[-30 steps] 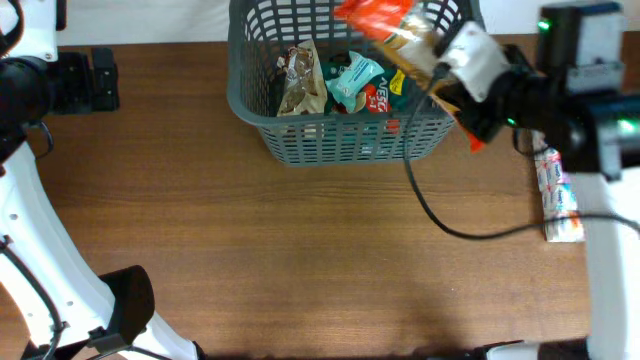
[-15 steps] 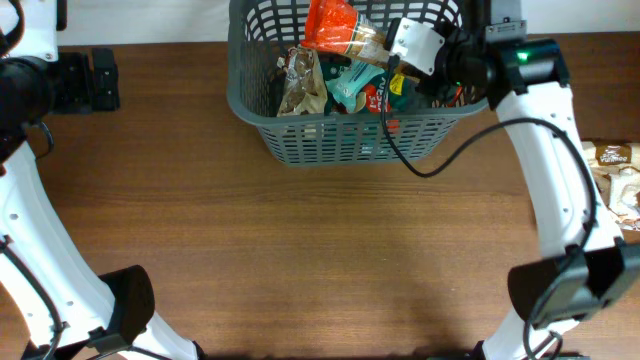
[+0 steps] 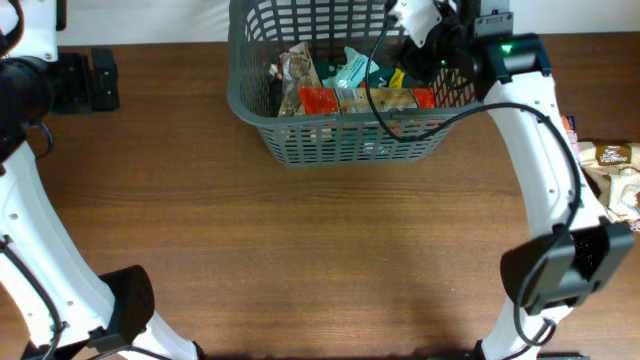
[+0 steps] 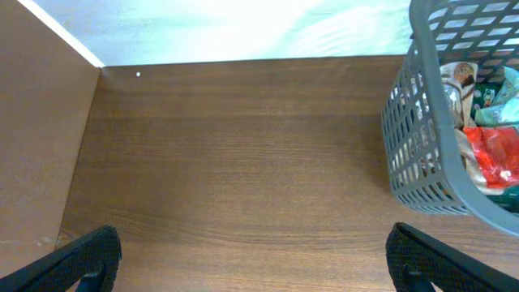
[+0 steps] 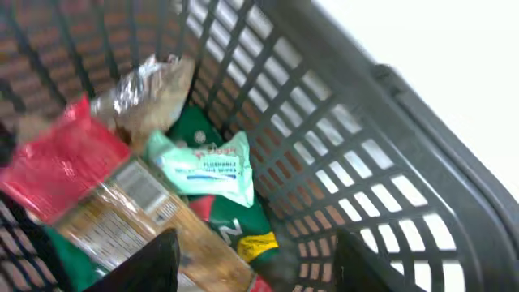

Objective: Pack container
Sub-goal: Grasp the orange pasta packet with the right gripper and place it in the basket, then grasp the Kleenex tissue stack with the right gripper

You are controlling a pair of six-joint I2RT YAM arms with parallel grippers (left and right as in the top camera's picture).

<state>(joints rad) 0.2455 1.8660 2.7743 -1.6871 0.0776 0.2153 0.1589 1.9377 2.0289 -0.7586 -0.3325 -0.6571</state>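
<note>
The dark grey lattice basket (image 3: 255,100) stands at the far middle of the table and holds several snack packs. A red-and-tan pack (image 3: 355,101) lies inside along the near wall, beside a brown pack (image 3: 297,68) and a mint pack (image 3: 357,68). My right gripper (image 3: 425,22) hovers open and empty over the basket's far right corner. In the right wrist view my gripper (image 5: 263,268) is above the red-and-tan pack (image 5: 89,178), mint pack (image 5: 207,166) and a green pack (image 5: 235,227). My left gripper (image 3: 95,80) is open and empty, left of the basket (image 4: 422,146).
More snack packs (image 3: 612,155) lie on the table at the right edge, beside the right arm. The right arm's black cable (image 3: 375,75) hangs across the basket. Bare wooden table (image 4: 243,146) lies between my left gripper (image 4: 259,268) and the basket.
My right gripper carried the red-and-tan pack left over the basket and let it go. The pack now lies inside by the near wall. The gripper has moved to the far right corner.
</note>
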